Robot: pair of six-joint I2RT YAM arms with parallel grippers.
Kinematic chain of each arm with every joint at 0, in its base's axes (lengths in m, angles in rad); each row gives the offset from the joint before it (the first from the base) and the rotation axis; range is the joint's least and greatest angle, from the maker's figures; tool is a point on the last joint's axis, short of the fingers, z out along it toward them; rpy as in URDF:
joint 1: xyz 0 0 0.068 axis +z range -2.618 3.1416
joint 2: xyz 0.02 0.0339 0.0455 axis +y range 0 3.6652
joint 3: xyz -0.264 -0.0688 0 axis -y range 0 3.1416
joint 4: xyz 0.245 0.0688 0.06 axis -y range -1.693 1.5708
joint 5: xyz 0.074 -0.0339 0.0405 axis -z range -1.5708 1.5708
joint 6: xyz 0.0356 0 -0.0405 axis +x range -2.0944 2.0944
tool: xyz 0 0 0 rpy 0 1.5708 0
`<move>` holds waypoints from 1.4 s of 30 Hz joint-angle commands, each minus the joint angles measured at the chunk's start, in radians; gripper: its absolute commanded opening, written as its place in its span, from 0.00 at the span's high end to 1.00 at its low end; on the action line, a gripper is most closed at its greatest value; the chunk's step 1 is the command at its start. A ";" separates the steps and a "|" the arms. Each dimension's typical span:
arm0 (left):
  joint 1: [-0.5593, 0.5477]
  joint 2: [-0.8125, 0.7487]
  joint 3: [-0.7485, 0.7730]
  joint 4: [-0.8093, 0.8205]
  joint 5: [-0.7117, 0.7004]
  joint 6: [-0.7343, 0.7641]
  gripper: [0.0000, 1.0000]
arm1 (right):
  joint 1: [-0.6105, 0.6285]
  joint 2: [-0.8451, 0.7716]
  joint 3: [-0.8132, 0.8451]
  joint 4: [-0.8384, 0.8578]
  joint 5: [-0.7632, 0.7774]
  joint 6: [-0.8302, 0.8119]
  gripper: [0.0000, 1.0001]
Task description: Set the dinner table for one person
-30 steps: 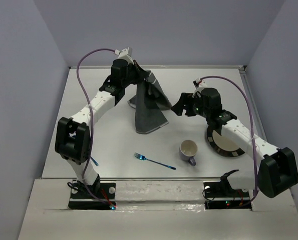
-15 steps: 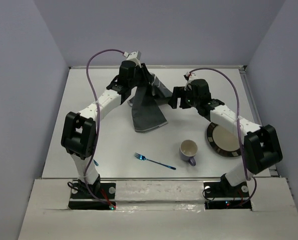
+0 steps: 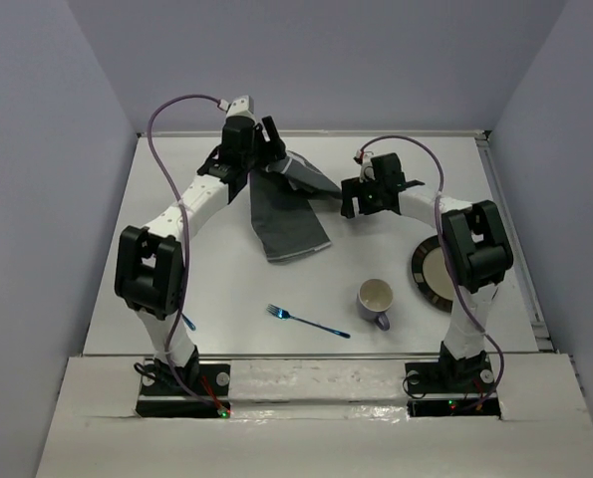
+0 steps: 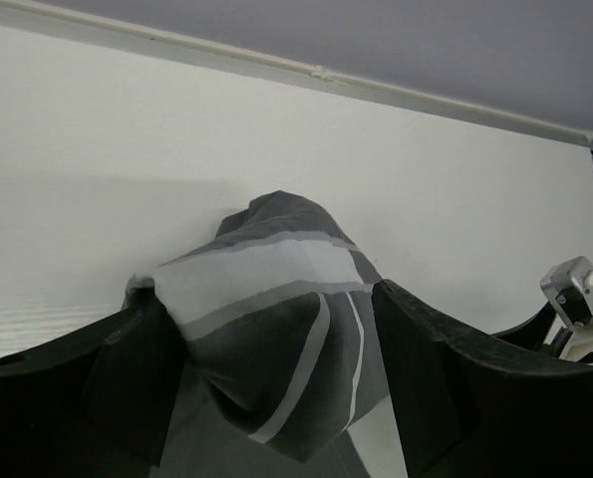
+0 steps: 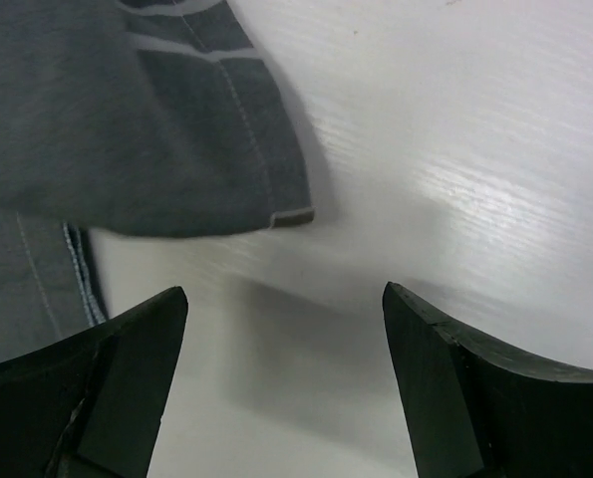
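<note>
The dark grey placemat (image 3: 288,207) with pale stripes lies rumpled on the white dinner table (image 3: 206,269), its far end raised. My left gripper (image 3: 273,149) stands at that raised end with its jaws wide open. In the left wrist view the folded cloth (image 4: 266,329) sits loose between the two fingers of the left gripper (image 4: 271,299). My right gripper (image 3: 347,197) is open just right of the placemat. In the right wrist view the right gripper (image 5: 284,299) holds nothing, and the placemat's hemmed corner (image 5: 176,149) lies just ahead.
A dark-rimmed plate (image 3: 434,282) sits at the right, partly under the right arm. A mug (image 3: 376,300) stands left of it. A blue-handled fork (image 3: 307,321) lies near the front edge. A small blue item (image 3: 188,322) peeks out beside the left arm. Walls enclose the table.
My left gripper has opened, with the placemat still raised between its fingers. My right arm swung away from the plate toward the placemat's right corner.
</note>
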State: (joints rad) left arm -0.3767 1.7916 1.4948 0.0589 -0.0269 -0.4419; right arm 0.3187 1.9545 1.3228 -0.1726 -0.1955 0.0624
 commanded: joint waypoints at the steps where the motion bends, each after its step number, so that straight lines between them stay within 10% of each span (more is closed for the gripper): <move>1: 0.021 -0.147 -0.091 0.030 -0.119 0.008 0.17 | -0.015 0.047 0.111 0.050 -0.122 -0.104 0.16; 12: 0.050 -0.359 -0.448 0.153 -0.150 -0.067 0.21 | -0.015 0.130 0.222 0.038 -0.309 -0.168 0.24; 22: 0.050 -0.535 -0.828 0.317 -0.104 -0.199 0.41 | -0.015 -0.039 -0.020 0.223 -0.214 0.170 0.18; 27: 0.055 -0.595 -0.999 0.435 -0.103 -0.271 0.35 | -0.015 -0.043 -0.097 0.286 -0.220 0.454 0.12; 42: 0.148 -0.433 -1.027 0.676 -0.065 -0.325 0.26 | 0.039 -0.003 -0.221 0.461 -0.147 0.775 0.23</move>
State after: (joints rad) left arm -0.2615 1.3106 0.4706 0.5770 -0.1055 -0.7395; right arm 0.3126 1.9415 1.1435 0.1463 -0.3557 0.6994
